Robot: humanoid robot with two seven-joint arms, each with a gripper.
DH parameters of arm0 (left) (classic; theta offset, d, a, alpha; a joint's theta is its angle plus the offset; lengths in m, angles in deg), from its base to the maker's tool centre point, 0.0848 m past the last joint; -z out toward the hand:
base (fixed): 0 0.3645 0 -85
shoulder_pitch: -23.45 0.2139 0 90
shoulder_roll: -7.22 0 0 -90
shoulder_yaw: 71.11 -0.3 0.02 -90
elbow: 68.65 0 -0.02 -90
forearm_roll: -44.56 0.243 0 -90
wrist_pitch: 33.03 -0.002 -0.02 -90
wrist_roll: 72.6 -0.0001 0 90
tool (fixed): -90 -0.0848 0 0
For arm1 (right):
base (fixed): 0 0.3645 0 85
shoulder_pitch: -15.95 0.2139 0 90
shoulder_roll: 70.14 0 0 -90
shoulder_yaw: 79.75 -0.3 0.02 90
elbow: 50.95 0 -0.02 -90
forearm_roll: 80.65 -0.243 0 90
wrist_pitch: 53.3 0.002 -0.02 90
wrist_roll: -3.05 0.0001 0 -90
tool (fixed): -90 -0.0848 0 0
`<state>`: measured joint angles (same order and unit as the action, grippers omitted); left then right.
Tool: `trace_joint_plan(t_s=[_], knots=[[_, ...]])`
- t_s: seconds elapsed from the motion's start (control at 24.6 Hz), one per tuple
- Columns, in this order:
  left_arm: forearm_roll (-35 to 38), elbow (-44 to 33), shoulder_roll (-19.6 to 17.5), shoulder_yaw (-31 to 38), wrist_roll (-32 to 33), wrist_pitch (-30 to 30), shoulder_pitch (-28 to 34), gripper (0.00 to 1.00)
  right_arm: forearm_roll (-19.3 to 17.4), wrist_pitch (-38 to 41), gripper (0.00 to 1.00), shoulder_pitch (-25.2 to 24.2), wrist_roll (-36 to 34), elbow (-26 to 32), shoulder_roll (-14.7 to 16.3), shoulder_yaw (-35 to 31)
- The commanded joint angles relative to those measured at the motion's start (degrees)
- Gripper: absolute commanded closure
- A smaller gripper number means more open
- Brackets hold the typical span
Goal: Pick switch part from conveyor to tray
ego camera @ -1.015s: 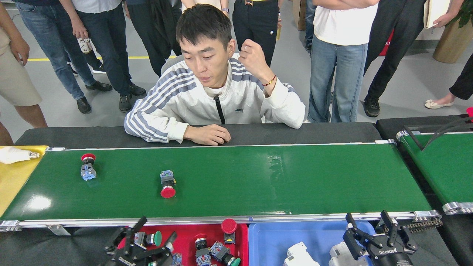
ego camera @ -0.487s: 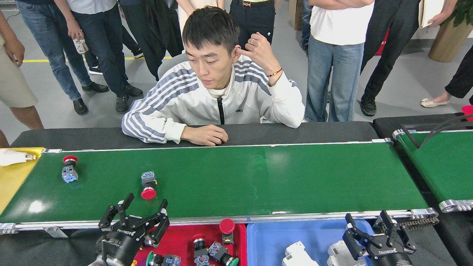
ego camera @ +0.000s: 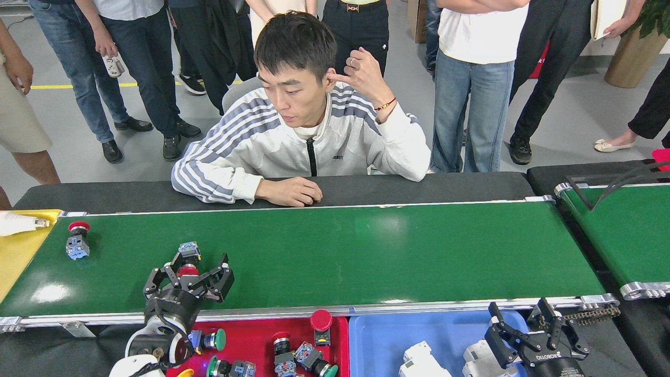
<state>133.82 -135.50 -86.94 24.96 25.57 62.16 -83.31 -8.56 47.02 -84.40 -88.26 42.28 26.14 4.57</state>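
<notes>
Left gripper (ego camera: 189, 272) now up over conveyor (ego camera: 366, 251), spread wide around red switch part (ego camera: 187, 262); ready to squeeze.

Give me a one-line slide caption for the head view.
Left gripper open around a red-capped switch part on the conveyor, above the red tray.

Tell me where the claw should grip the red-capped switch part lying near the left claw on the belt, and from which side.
Grip the dark middle body of the red mushroom-capped switch part, between its red cap and the blue-grey contact block at the far end. It lies on its side on the glossy dark-green conveyor, cap towards the robot, so come in level from the robot's side with the open left claw, fingers either side of the narrower body.
</notes>
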Motion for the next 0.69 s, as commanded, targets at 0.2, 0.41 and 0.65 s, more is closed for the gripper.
trace_joint_plan(t_s=[0.2,0.41,0.65], knots=[[0.04,2.69,-1.73,0.0,-0.96,-3.97,-1.35,0.47,-0.19,0.14,0.0,0.68,0.08,0.9,0.49,-0.12],[-0.75,3.48,-1.82,0.61,-1.05,-3.79,-1.26,0.83,-0.19,0.14,0.0,0.68,0.26,0.9,0.49,-0.12],[-2.15,-9.88,-1.2,0.0,-4.57,9.48,6.65,0.92,-0.19,-0.13,0.0,0.68,0.34,0.9,0.14,-0.21]])
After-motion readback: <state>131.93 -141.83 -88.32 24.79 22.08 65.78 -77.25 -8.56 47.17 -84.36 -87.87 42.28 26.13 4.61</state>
